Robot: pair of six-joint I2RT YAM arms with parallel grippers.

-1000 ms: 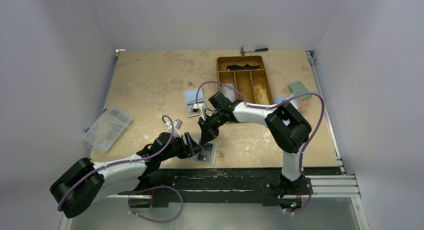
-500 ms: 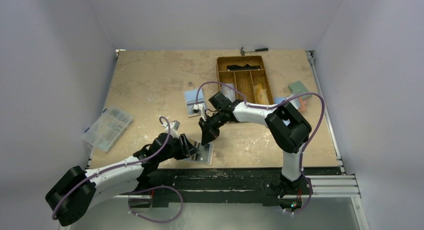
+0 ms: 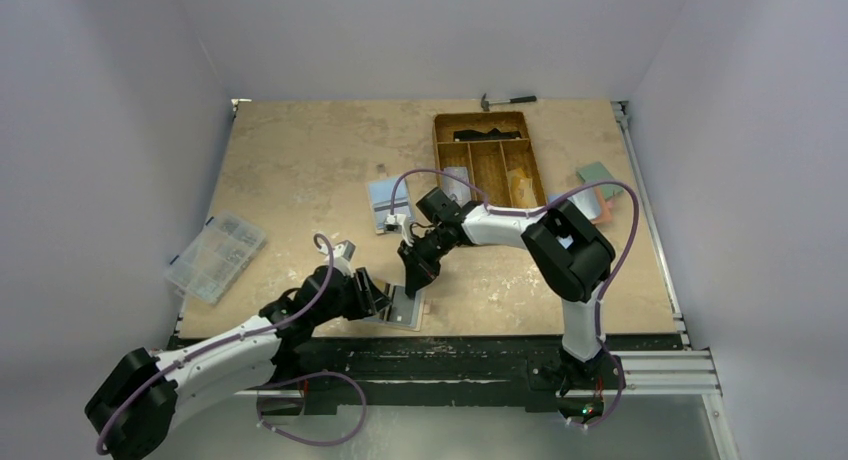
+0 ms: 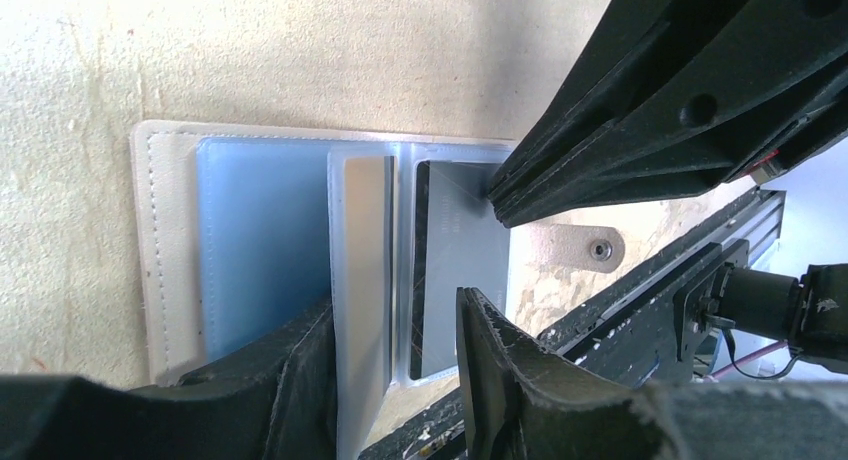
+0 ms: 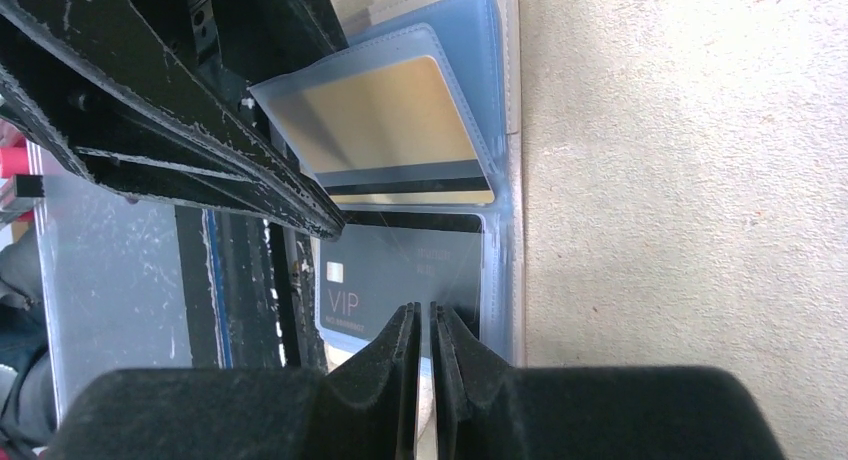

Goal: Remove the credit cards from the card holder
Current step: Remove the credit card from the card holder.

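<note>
The card holder (image 3: pixel 408 310) lies open near the table's front edge, its cream rim (image 4: pixel 150 250) and blue inner face toward me. A clear sleeve with a gold card (image 5: pixel 385 115) stands tilted up from it. Beside that, a dark grey card (image 5: pixel 400 265) marked VIP lies flat in its sleeve. My left gripper (image 4: pixel 395 365) is open and straddles the raised sleeve; one finger touches it, the other stands off. My right gripper (image 5: pixel 425 315) is shut to a thin slit, tips down on the dark card (image 4: pixel 455 270). A second light blue card (image 3: pixel 387 202) holder lies alone farther back.
A brown compartment tray (image 3: pixel 490 155) stands at the back with a hammer (image 3: pixel 507 101) behind it. A clear organiser box (image 3: pixel 215 257) sits at the left edge, green and orange items (image 3: pixel 598 185) at the right. The black rail (image 3: pixel 450 355) runs just below the holder.
My left arm has drawn back toward the near left, and its jaws have narrowed around the raised sleeve. The right gripper has dipped slightly nearer the holder.
</note>
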